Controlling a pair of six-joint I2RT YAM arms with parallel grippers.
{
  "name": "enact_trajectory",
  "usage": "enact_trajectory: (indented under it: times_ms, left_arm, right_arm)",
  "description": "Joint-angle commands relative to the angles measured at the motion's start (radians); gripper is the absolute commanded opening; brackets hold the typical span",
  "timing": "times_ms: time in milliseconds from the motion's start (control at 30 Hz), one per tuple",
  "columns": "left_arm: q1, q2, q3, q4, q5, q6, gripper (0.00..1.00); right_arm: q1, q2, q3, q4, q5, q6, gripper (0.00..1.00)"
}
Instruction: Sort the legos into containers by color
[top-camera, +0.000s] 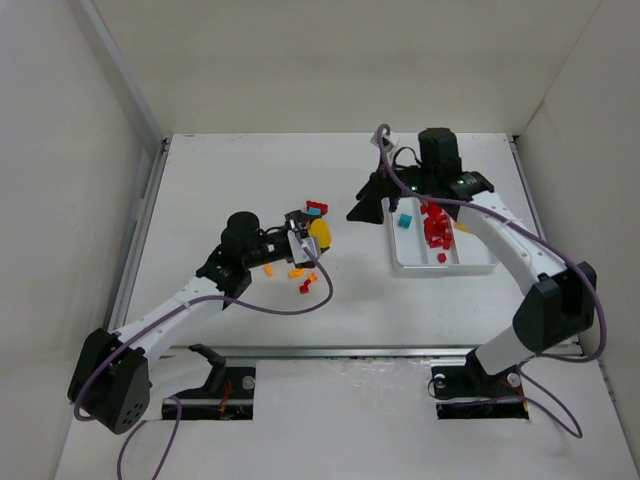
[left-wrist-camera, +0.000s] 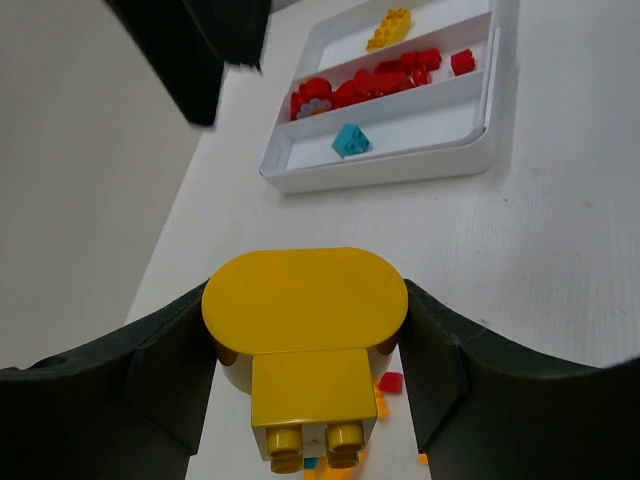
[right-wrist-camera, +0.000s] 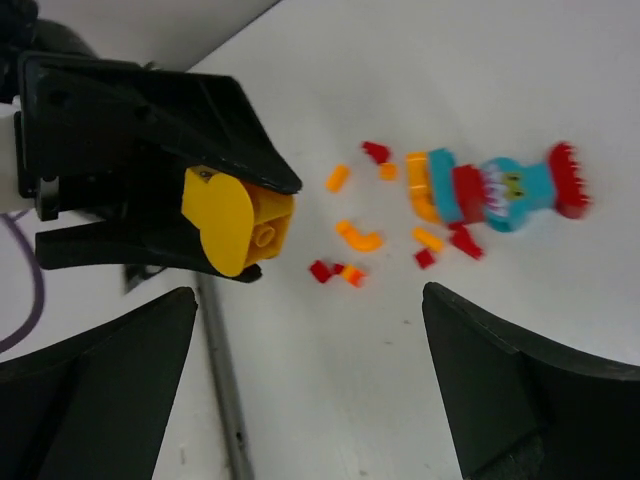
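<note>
My left gripper is shut on a big yellow lego with a rounded plate, held above the table left of the white tray. The same yellow lego shows in the right wrist view. Of the tray's containers, one holds a teal brick, the middle one red bricks, the far one a yellow brick. My right gripper hangs open and empty at the tray's left end. Loose orange legos and red legos lie on the table beneath.
A joined teal, red and orange lego figure lies beyond the loose pieces. White walls close in the table on the left, back and right. A metal rail runs along the table's near edge.
</note>
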Motion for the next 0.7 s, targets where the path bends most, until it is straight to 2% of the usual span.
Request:
enact_trajectory:
  times_ms: [0, 167, 400, 467, 500, 533, 600, 633, 667]
  left_arm:
    - [0.002, -0.038, 0.048, 0.087, 0.138, 0.112, 0.00]
    - [-0.009, -0.058, 0.059, 0.096, 0.191, 0.121, 0.00]
    - [-0.038, -0.077, 0.059, 0.096, 0.191, 0.112, 0.00]
    - [-0.038, -0.086, 0.059, 0.096, 0.180, 0.103, 0.00]
    - [-0.038, -0.086, 0.059, 0.096, 0.171, 0.103, 0.00]
    - [-0.038, -0.086, 0.059, 0.096, 0.160, 0.090, 0.00]
    - [-0.038, -0.095, 0.059, 0.096, 0.148, 0.081, 0.00]
    - [-0.038, -0.095, 0.059, 0.096, 0.148, 0.072, 0.01]
    - [-0.038, -0.104, 0.059, 0.096, 0.134, 0.061, 0.39]
  right_arm:
    - [0.052, 0.074, -0.002, 0.131, -0.315, 0.070, 1.00]
    - [0.115, 0.135, 0.031, 0.169, -0.385, 0.084, 1.00]
    - [0.185, 0.190, 0.056, 0.209, -0.376, 0.122, 1.00]
    - [0.196, 0.212, 0.065, 0.209, -0.376, 0.131, 0.86]
    - [0.196, 0.212, 0.076, 0.209, -0.390, 0.131, 0.74]
    - [0.205, 0.222, 0.076, 0.209, -0.404, 0.140, 0.44]
    - [0.205, 0.222, 0.076, 0.209, -0.404, 0.140, 0.26]
    - [0.205, 0.222, 0.076, 0.209, -0.404, 0.140, 0.23]
    - [0.205, 0.222, 0.076, 0.209, -0.404, 0.140, 0.21]
